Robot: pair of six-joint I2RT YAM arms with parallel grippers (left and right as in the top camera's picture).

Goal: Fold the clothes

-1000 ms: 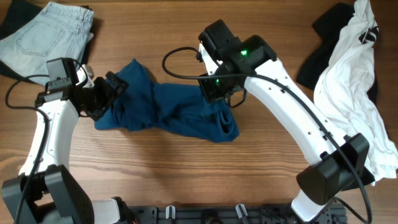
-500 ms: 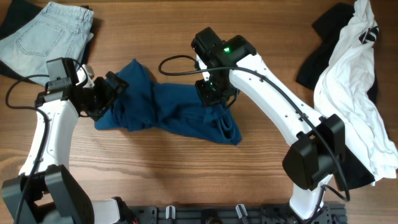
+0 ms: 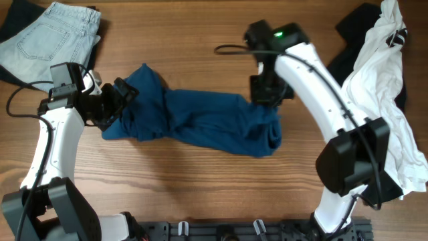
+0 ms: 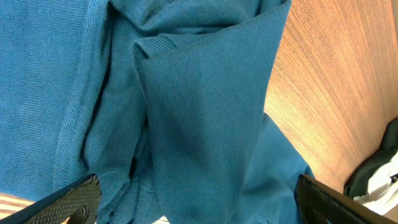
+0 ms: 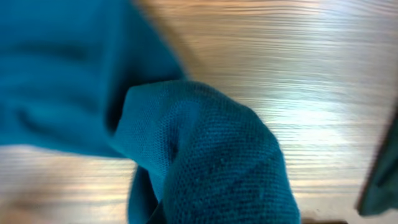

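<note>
The teal-blue shirt [image 3: 200,124] lies bunched and stretched in a band across the middle of the wooden table. My left gripper [image 3: 120,94] sits over its left end. In the left wrist view its fingers [image 4: 199,208] stand wide apart with the shirt fabric [image 4: 199,112] between them. My right gripper [image 3: 267,99] is at the shirt's right end. In the right wrist view a raised fold of the shirt [image 5: 217,162] fills the jaw area and hides the fingers.
Pale-blue jeans [image 3: 53,37] lie at the back left, with dark cloth [image 3: 15,15] in the corner. A white garment [image 3: 381,100] on black cloth [image 3: 344,50] lies along the right side. Bare wood [image 3: 200,40] shows behind and in front of the shirt.
My right gripper has moved right with the shirt's edge, stretching the shirt out wider to the right. The left arm and the shirt's left end have stayed put.
</note>
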